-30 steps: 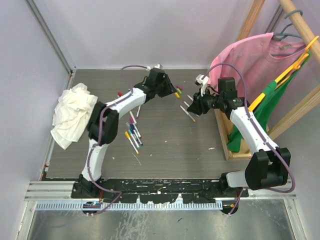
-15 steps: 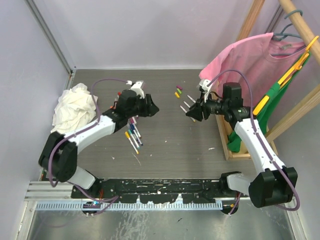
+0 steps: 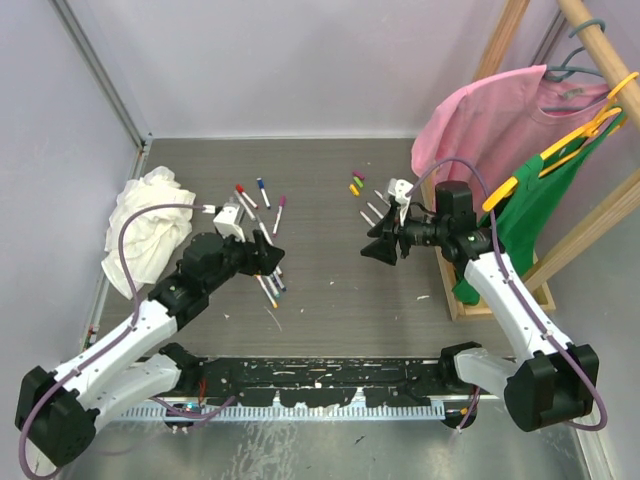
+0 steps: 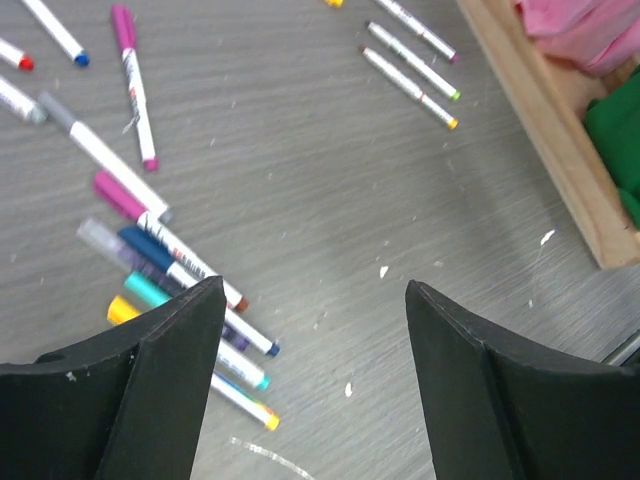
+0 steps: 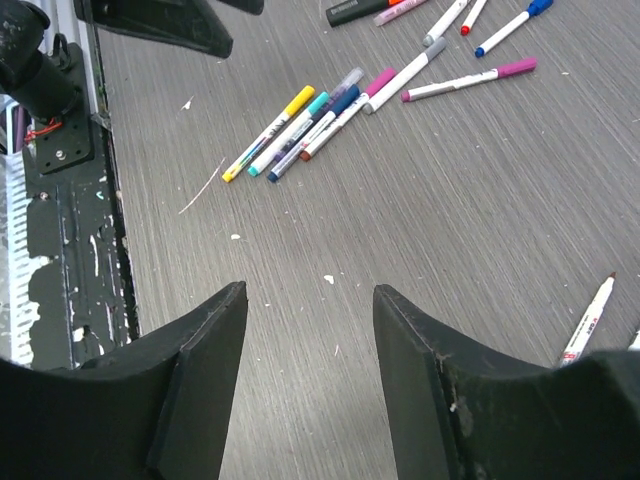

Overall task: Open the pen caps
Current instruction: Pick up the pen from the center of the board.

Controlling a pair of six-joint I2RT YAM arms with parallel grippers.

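Several pens with coloured caps lie in a cluster [image 3: 270, 275] on the grey table, seen closer in the left wrist view [image 4: 170, 270] and the right wrist view [image 5: 300, 125]. Three more capped pens [image 3: 262, 198] lie further back. A few loose caps [image 3: 356, 184] sit at the back centre beside uncapped white pens [image 3: 375, 212]. My left gripper [image 3: 272, 257] hovers over the cluster's right side, open [image 4: 313, 288] with nothing between its fingers. My right gripper [image 3: 378, 250] hangs open [image 5: 309, 290] over bare table, empty.
A white cloth rag [image 3: 145, 225] lies at the left edge. A wooden rack [image 3: 447, 285] with pink [image 3: 490, 120] and green [image 3: 530, 215] shirts stands at the right; its base board [image 4: 545, 120] shows in the left wrist view. A metal rail [image 3: 320, 375] runs along the near edge.
The left arm swung from the back centre down and left to the pen cluster. The right gripper drew nearer. Both sets of jaws opened wider.
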